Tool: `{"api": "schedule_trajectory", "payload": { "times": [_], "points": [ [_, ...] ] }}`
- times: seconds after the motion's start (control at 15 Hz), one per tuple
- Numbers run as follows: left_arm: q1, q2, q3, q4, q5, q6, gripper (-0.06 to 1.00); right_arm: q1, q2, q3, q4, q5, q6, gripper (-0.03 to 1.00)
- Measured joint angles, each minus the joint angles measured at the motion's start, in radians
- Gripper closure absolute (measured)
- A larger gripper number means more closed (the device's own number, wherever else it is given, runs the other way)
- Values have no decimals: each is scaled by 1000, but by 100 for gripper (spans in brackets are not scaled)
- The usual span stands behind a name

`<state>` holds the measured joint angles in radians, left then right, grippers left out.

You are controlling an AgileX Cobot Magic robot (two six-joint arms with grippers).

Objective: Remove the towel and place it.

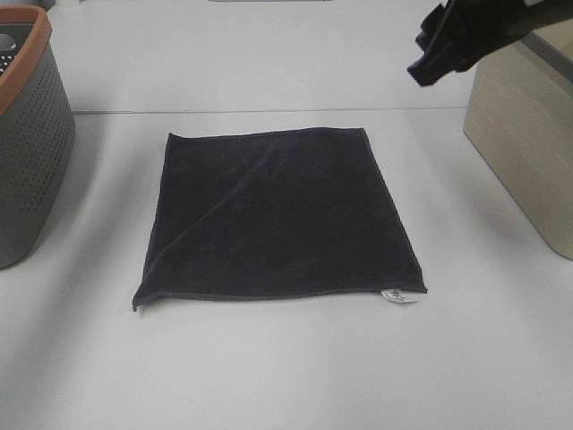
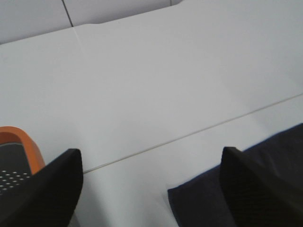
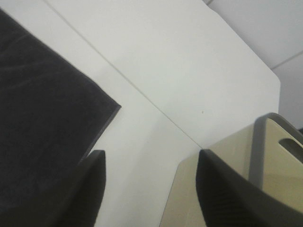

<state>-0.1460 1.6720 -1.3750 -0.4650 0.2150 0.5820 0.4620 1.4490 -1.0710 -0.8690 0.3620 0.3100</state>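
The towel (image 1: pixel 277 215) lies flat and spread out on the white table, dark charcoal, with a small white tag (image 1: pixel 397 296) at its near right corner. My right gripper (image 1: pixel 423 58) hangs in the air at the far right, beyond the towel's far right corner. In the right wrist view that gripper (image 3: pixel 151 158) is open and holds nothing, with the towel (image 3: pixel 47 118) off to one side. My left gripper (image 2: pixel 150 156) is also open and empty, above bare table beside a corner of the towel (image 2: pixel 199 198). The left arm is out of the exterior view.
A grey perforated basket (image 1: pixel 27 134) with an orange rim (image 2: pixel 14 137) stands at the left edge. A beige box (image 1: pixel 528 134) stands at the right, and the right wrist view shows it (image 3: pixel 227 170) below the gripper. A seam line crosses the table behind the towel.
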Motion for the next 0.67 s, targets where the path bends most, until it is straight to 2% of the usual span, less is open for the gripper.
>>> {"api": "schedule_trajectory", "payload": {
  "times": [0.07, 0.13, 0.2, 0.27, 0.33, 0.47, 0.6, 0.67],
  "points": [
    [8, 0, -25, 136, 0, -147, 21, 0, 0, -51, 0, 60, 80, 39],
    [51, 0, -76, 352, 79, -422, 22, -29, 4, -155, 22, 159, 206, 39],
    [64, 0, -91, 403, 122, -484, 22, -46, 7, -184, 48, 178, 216, 39],
    [86, 0, -123, 488, 214, -574, 22, -84, 16, -236, 123, 204, 213, 39],
    [107, 0, -154, 555, 324, -620, 22, -133, 28, -282, 237, 222, 160, 39],
    [138, 0, -225, 598, 512, -643, 22, -214, 43, -367, 498, 259, -43, 39],
    [147, 0, -288, 603, 695, -621, 22, -282, 76, -472, 736, 405, -245, 39],
    [147, 0, -315, 599, 767, -607, 22, -300, 99, -535, 779, 513, -310, 39]
  ]
}}
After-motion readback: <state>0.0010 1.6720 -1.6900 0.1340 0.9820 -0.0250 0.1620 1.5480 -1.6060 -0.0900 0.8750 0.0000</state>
